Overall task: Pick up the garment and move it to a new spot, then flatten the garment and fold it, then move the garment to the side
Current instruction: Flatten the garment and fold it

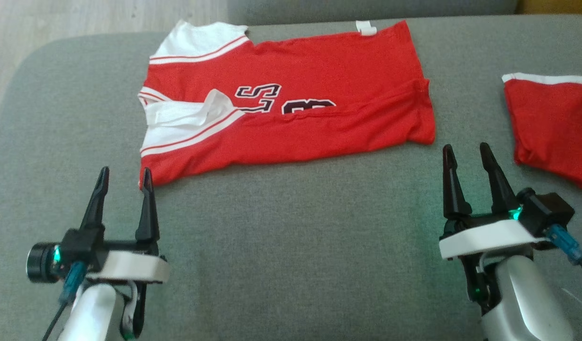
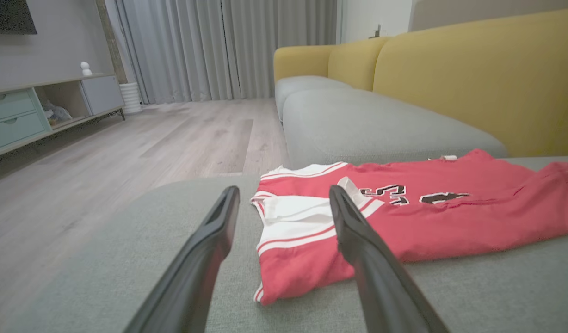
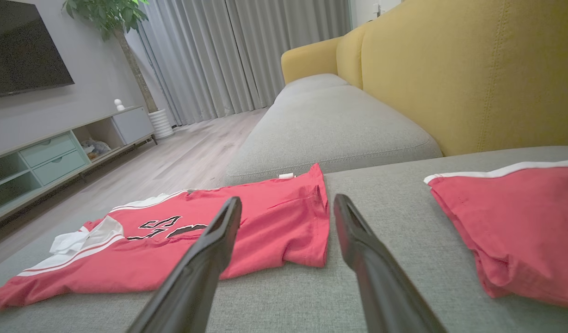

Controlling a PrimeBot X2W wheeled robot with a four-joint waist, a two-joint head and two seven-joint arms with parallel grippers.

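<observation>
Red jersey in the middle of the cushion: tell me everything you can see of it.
The red jersey is thin, soft-looking fabric with white shoulder panels edged in red stripes, black white-outlined lettering partly hidden by a fold, and a small white tag at its far edge. It lies folded and fairly flat, slightly creased, across the grey sofa cushion, white end toward the robot's left. The open left claw stands at its near left corner; contact cannot be told.
</observation>
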